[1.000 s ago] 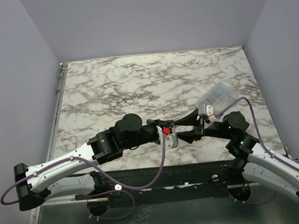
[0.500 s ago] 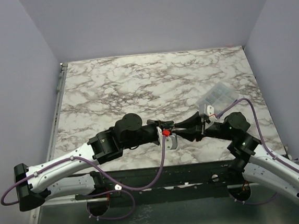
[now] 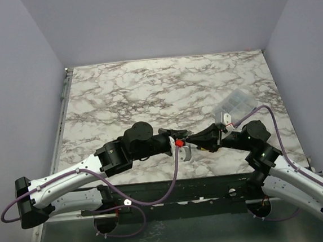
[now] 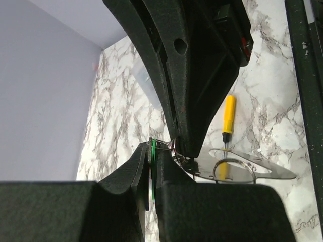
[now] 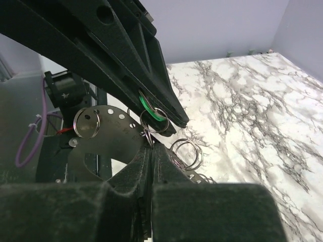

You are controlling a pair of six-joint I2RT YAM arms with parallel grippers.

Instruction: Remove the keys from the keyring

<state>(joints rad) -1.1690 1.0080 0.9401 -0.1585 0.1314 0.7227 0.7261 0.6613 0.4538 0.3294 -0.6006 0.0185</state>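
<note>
Green key (image 4: pixel 153 151) clamped in left fingers (image 4: pixel 132 174); right fingers (image 5: pixel 135 169) pinch keyring (image 5: pixel 147 127) near table (image 3: pixel 147 88) edge.

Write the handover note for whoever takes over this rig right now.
Left gripper: shut on the green key.
Right gripper: shut on a ring of the keyring, tip to tip with the left.
Done: nothing is visibly off yet; the green key appears to be still on its ring.
Left: work that key free. No other keys can be made out.
Nearby: yellow screwdriver on the table below, clear box to the right.
</note>
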